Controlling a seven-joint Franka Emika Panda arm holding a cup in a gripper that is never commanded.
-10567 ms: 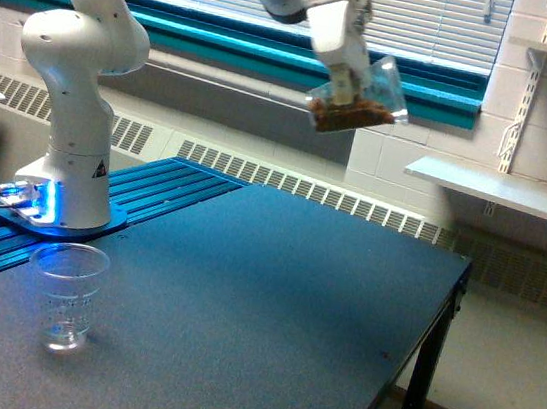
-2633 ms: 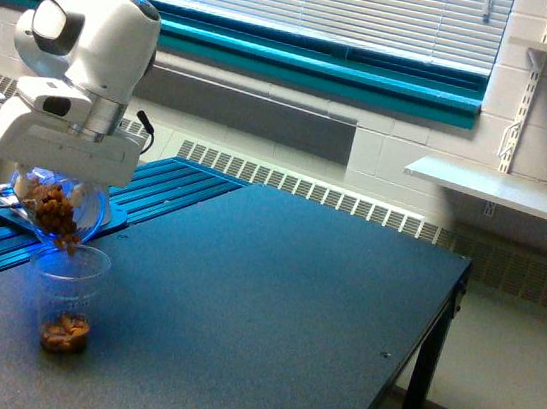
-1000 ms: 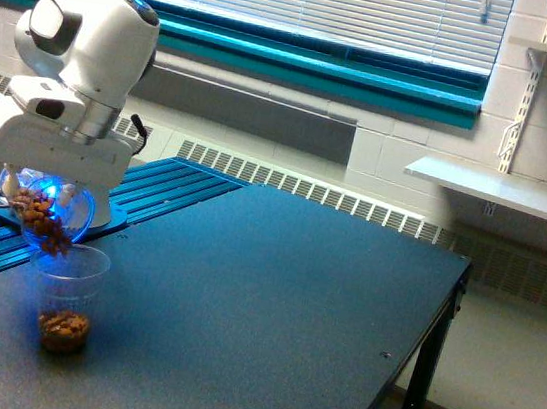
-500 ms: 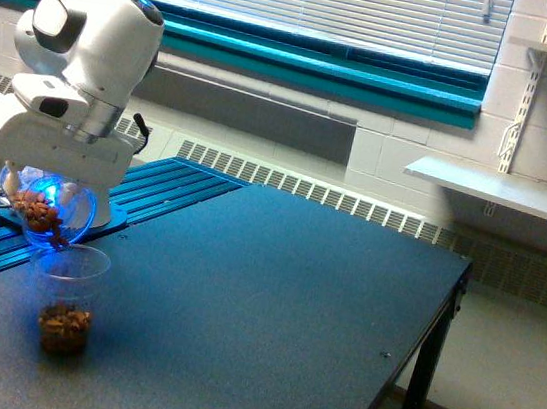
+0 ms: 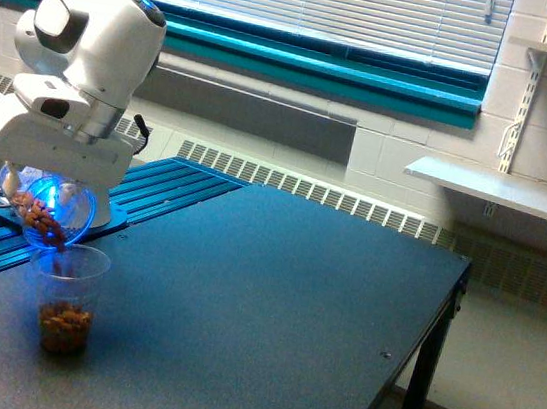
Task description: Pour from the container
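Above a ridged clear cup (image 5: pixel 67 296), the end effector (image 5: pixel 44 184) grips the rounded clear container (image 5: pixel 49 212) of brown nuts.

- Cool, bluish cast over the scene.
- Daylight comes through the blinds (image 5: pixel 310 3) behind.
- Blue glow shines through the container (image 5: pixel 51 211).
- Soft sheen on the table (image 5: pixel 270 305).
- Slightly soft focus overall.

claw (image 5: pixel 41 196) tipping nut-filled container (image 5: pixel 47 212) over tapered cup (image 5: pixel 66 298), dark table (image 5: pixel 270 305)
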